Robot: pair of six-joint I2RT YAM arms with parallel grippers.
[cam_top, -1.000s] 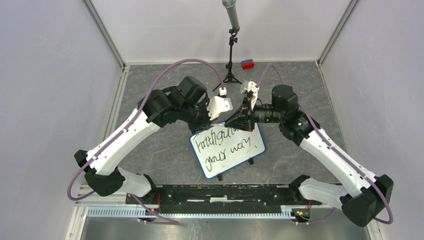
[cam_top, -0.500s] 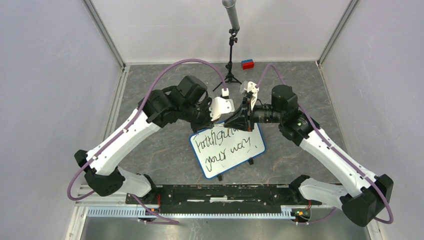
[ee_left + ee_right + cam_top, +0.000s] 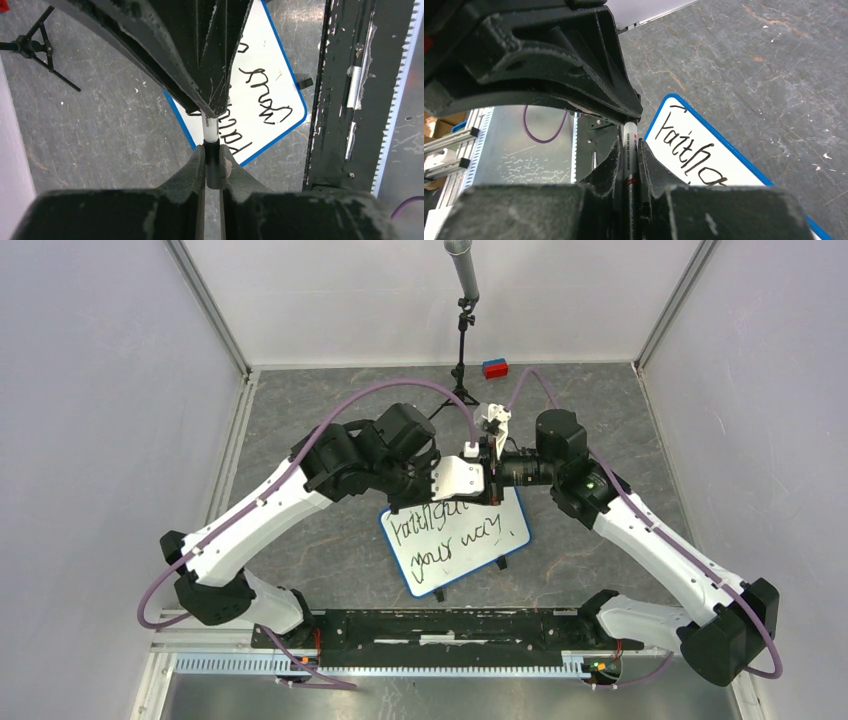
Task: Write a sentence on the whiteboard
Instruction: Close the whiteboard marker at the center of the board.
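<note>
Nearest, black metal rail (image 3: pixel 440 625) along table edge. Beyond it, white rectangular whiteboard with blue rim (image 3: pixel 470 562) lies flat and skewed on grey stone-patterned tabletop (image 3: pixel 320 540); black cursive sentence (image 3: pixel 445 530) in two lines. Above board's far edge, left gripper (image 3: pixel 212 150) and right gripper (image 3: pixel 630 145) meet tip to tip, both clenched on one white-and-black marker (image 3: pixel 210 131): left on black end, right on white barrel. Marker above board, not touching. Farther back, black tripod (image 3: pixel 462 380), then red-and-blue block (image 3: pixel 494 368).

On the whiteboard (image 3: pixel 475 560) I read the sentence (image 3: pixel 452 537) in black cursive: "Faith gu", the end of that top line hidden from me, then "your way" beneath. The marker (image 3: pixel 630 150) carries small red print I cannot read.
</note>
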